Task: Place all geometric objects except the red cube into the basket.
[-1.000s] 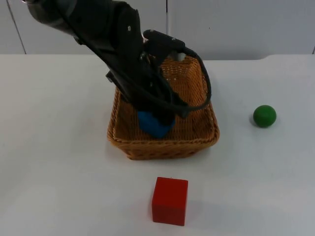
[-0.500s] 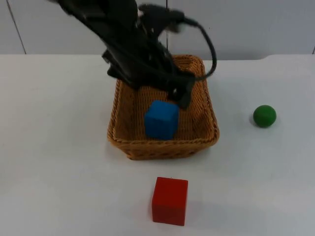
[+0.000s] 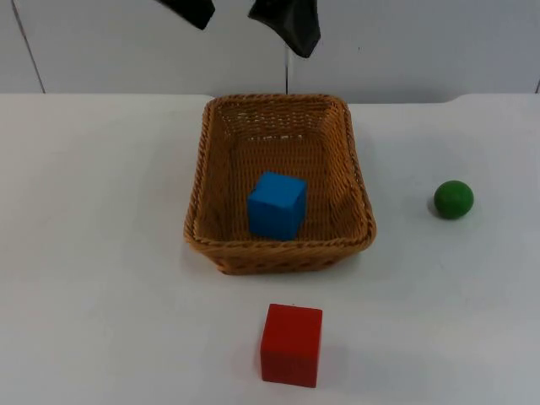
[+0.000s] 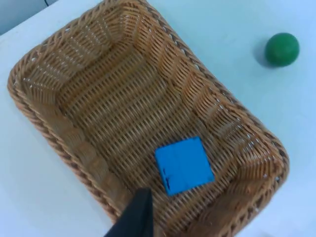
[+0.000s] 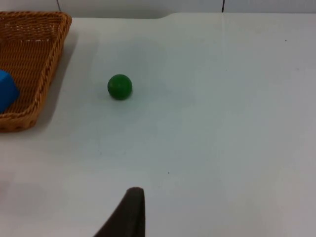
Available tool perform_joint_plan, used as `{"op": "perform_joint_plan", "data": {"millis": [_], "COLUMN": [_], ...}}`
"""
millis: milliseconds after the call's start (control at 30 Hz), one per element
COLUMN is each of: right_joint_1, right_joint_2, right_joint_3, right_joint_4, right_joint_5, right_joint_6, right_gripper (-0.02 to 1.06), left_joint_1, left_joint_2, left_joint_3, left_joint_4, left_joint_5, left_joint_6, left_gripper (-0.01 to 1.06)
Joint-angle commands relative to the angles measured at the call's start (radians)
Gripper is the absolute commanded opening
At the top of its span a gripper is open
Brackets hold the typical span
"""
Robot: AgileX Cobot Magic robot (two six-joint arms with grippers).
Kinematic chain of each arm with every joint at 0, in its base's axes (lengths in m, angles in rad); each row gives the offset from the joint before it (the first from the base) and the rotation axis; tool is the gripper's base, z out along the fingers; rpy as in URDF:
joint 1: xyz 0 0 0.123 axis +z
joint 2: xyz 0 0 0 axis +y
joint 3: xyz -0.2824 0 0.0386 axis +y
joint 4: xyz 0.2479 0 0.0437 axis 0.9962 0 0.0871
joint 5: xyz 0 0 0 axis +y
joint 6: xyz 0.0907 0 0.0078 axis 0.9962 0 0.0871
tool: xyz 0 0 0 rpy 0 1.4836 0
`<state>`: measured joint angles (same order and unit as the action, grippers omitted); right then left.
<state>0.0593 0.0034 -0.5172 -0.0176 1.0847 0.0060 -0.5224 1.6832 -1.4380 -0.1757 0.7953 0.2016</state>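
Released a moment ago, the blue cube lies free in the woven wicker basket, near its front wall. Left gripper, withdrawn high beyond the basket's far rim, hangs spread and empty. Next: the green ball, on the white table toward its right edge, probably suiting the waiting right gripper; its finger state cannot be told. The red cube stays out, by the front edge.

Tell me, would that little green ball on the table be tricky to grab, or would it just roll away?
The green ball looks perfectly round and sits alone on the smooth white table, so a nudge would probably send it rolling. Its curved sides give two flat fingers little to hold, so it might squirt out unless gripped dead centre. It seems solid and matte, probably not fragile or slippery.
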Motion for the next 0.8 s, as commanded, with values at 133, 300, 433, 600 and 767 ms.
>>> {"op": "perform_joint_plan", "data": {"millis": [133, 300, 433, 600, 767], "right_joint_1": [-0.006, -0.006, -0.006, -0.006, -0.006], "right_joint_2": [-0.003, -0.003, -0.003, -0.003, -0.003], "right_joint_3": [0.001, 0.001, 0.001, 0.001, 0.001], "right_joint_4": [-0.005, -0.005, -0.005, -0.005, -0.005], "right_joint_5": [-0.006, -0.006, -0.006, -0.006, -0.006], "right_joint_6": [0.002, 0.002, 0.002, 0.0, 0.0], "right_gripper": [1.05, 1.05, 1.05, 1.05, 1.05], "left_joint_1": [0.015, 0.106, 0.186, 0.306, 0.402], "left_joint_2": [-0.04, -0.109, -0.183, -0.301, -0.438], "left_joint_3": [0.074, 0.232, 0.341, 0.456, 0.56], "left_joint_4": [0.011, -0.028, -0.044, -0.07, -0.072], "left_joint_5": [-0.001, -0.047, -0.077, -0.077, -0.075], "left_joint_6": [0.0, 0.0, 0.0, 0.0, 0.0], "left_gripper": [1.05, 1.05, 1.05, 1.05, 1.05]}}
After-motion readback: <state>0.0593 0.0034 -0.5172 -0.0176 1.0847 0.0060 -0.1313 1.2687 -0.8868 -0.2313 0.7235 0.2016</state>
